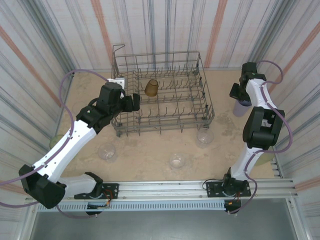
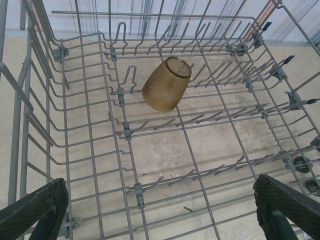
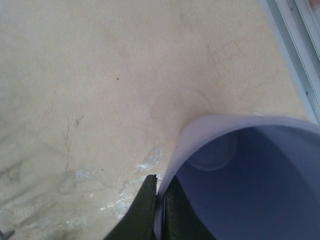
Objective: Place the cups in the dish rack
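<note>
While the right end effector (image 3: pixel 160 182) is clamping its fingers on the rim of the lavender cup (image 3: pixel 250 180), at the far right of the desk (image 1: pixel 145 157) and well apart from the rack (image 1: pixel 160 126), the left end effector (image 2: pixel 159 185) is hovering with its jaws spread wide over the rack's near left part, gripping nothing. An amber cup (image 2: pixel 166 84) is lying tilted among the tines toward the rack's far side. Three clear cups (image 1: pixel 107 151) are sitting on the desk along the rack's near side.

Right claw (image 3: pixel 160 210) pinching lavender cup (image 3: pixel 250 185) rim, beige tabletop (image 3: pixel 100 75)
</note>
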`<act>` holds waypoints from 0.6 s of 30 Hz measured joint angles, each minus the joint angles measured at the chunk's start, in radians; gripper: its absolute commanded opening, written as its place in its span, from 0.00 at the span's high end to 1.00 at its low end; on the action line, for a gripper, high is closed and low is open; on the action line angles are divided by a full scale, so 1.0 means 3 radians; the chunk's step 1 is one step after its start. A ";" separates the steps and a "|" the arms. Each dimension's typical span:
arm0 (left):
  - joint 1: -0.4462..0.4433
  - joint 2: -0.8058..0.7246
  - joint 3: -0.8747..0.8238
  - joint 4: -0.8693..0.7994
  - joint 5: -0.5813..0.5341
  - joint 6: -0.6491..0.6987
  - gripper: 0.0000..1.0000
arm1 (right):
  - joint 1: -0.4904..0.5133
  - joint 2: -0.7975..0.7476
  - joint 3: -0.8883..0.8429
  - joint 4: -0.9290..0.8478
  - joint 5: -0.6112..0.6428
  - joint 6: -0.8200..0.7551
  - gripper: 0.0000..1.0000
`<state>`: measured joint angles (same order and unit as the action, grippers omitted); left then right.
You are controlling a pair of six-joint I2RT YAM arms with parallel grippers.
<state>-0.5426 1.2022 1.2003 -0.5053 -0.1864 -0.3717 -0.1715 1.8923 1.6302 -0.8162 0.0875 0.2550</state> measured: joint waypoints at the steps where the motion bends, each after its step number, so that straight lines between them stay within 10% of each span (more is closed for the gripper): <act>1: 0.0000 0.0000 -0.0001 -0.0001 0.0000 0.0000 0.01 | 0.0003 0.0000 0.0013 -0.0005 0.0004 0.0013 1.00; 18: 0.0000 -0.0013 -0.0020 -0.0003 -0.0024 0.0000 0.01 | 0.0093 -0.0234 0.0022 -0.0029 0.0043 0.0022 1.00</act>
<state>-0.5426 1.1984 1.1942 -0.5060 -0.1936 -0.3717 -0.1436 1.8221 1.6367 -0.8249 0.1005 0.2615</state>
